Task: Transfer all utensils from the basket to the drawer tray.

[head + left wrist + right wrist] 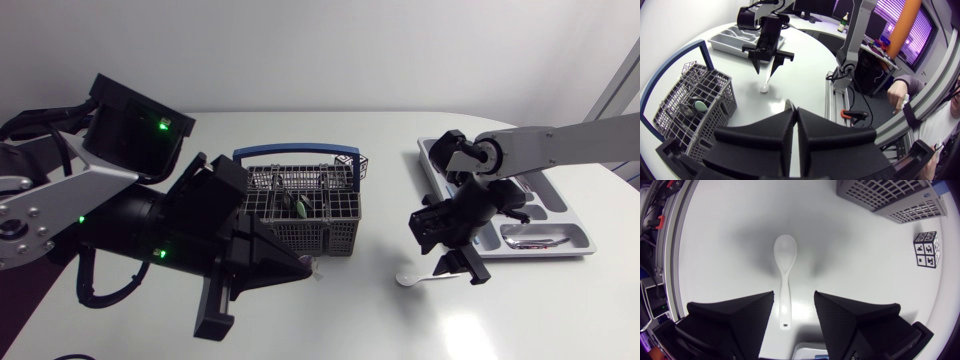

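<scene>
Transfer partly done: white spoon (412, 279) lying on the counter (350, 320) between basket (262, 192) and drawer tray (548, 198), handle straddled but ungripped by the widely parted right hand (457, 268); left hand (794, 114) clamped closed on nothing beside the basket; utensils (298, 208) left in basket, metal cutlery (535, 240) already in tray.

White spoon (412, 279), flat on table at 4 o'clock of grey wire basket (340, 215) holding green-tipped utensil (299, 208); grey drawer tray (556, 196) at 3 o'clock.
</scene>
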